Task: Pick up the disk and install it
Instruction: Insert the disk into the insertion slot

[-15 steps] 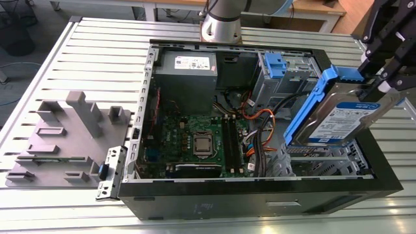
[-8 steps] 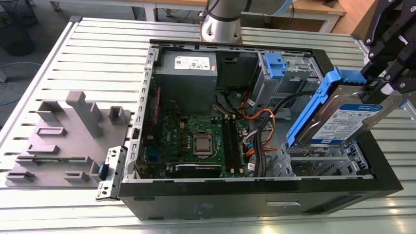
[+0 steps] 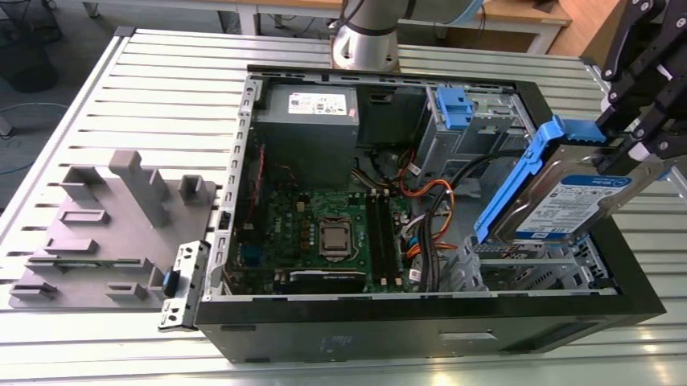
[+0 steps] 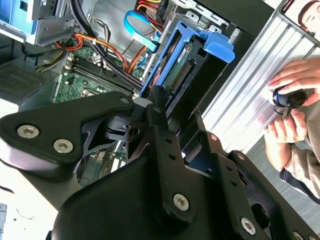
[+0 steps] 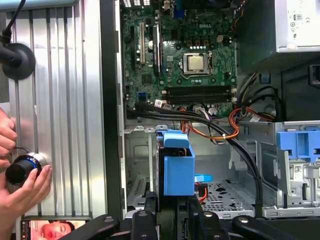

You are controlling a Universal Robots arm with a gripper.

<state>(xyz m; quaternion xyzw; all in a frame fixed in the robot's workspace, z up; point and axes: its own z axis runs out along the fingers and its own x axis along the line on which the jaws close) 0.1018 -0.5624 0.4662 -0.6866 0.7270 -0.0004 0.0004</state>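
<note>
The disk [image 3: 567, 191] is a silver drive with a blue-and-white label and blue side rails. It hangs tilted, on edge, above the exterior view's right side of the open computer case [image 3: 429, 326]. My gripper [image 3: 631, 146] reaches in from the upper right and is shut on the disk's upper end. In the first wrist view the disk [image 5: 177, 165] is seen edge-on between my black fingers [image 5: 149, 212], just over the perforated metal drive bay [image 5: 225, 192]. The second wrist view has the disk's [image 4: 186, 75] connector side beyond my gripper [image 4: 175, 117].
Inside the case are the green motherboard [image 3: 322, 233], a grey power supply [image 3: 309, 112], a bare blue clip [image 3: 453, 108] and orange and black cables [image 3: 429, 201]. A grey moulded fixture [image 3: 108, 225] lies on the slatted table. A person's hands [image 5: 20, 175] hold a small black object beside the case.
</note>
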